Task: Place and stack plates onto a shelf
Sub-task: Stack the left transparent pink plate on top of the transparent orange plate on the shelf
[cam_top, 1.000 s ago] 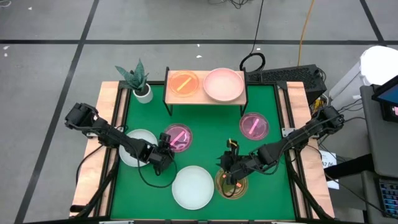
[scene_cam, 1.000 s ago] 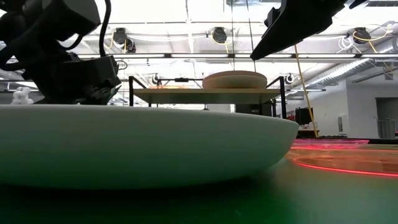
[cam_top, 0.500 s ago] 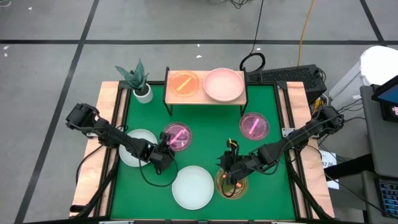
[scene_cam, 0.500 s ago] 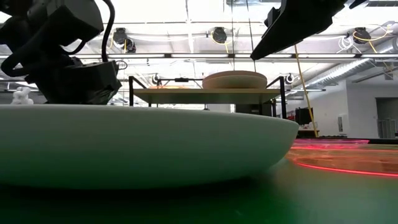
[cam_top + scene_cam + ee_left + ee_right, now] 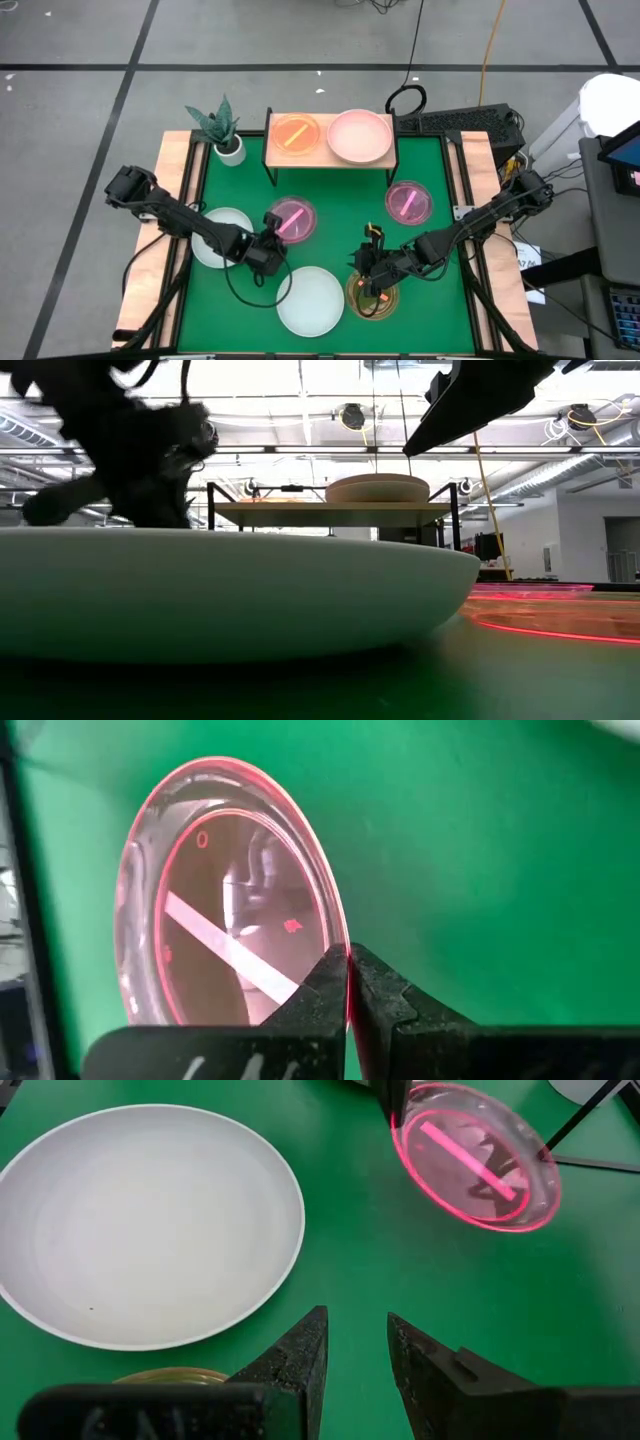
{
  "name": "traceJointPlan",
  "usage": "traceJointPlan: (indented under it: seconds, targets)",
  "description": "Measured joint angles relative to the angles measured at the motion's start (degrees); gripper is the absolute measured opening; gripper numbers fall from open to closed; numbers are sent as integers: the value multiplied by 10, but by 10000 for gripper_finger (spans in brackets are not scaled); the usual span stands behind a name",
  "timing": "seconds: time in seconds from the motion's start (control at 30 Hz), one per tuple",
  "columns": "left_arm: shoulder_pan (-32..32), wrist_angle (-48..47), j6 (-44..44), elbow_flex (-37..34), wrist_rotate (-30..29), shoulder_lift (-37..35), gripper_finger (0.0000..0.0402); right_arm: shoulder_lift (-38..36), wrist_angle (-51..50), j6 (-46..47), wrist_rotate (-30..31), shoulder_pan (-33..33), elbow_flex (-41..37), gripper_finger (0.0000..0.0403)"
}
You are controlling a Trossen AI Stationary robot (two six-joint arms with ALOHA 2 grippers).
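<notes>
The shelf (image 5: 330,150) at the far edge carries an orange translucent plate (image 5: 295,134) and a salmon plate (image 5: 360,136). My left gripper (image 5: 272,243) is shut on a pink translucent striped plate (image 5: 291,220) at mid-table. My right gripper (image 5: 355,1345) hangs open above an amber plate (image 5: 372,296) near the front edge, touching nothing. A pale plate (image 5: 311,301) rests on the mat at the front. A white plate (image 5: 222,238) lies partly under my left arm. Another pink plate (image 5: 408,201) lies at the right. My left gripper pinches the pink plate's rim (image 5: 345,982) between its two fingertips, at the plate's near-left side. The fingers slant down from the near left. The plate is tilted, its held edge raised. Whether its far rim still touches the mat, I cannot tell.
A potted plant (image 5: 222,130) stands at the far left corner beside the shelf. Wooden strips (image 5: 170,200) edge the green mat. In the low view the pale plate (image 5: 230,590) fills the foreground in front of the shelf (image 5: 335,512).
My left gripper has risen and shifted a little toward the table's right, rolling slightly. The pink plate has tipped up with it, the held near-left rim lifted.
</notes>
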Motion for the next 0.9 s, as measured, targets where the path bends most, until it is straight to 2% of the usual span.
traceJointPlan:
  seconds: [0.47,0.7,0.9]
  targets:
    - [18,-132,101,158,-68,-1,4,0,0,0,0,0,0,89]
    - [81,-183,139,229,-80,-5,3,0,0,4,0,0,0,89]
    - [157,-187,186,238,-79,-41,3,0,0,15,0,1,0,89]
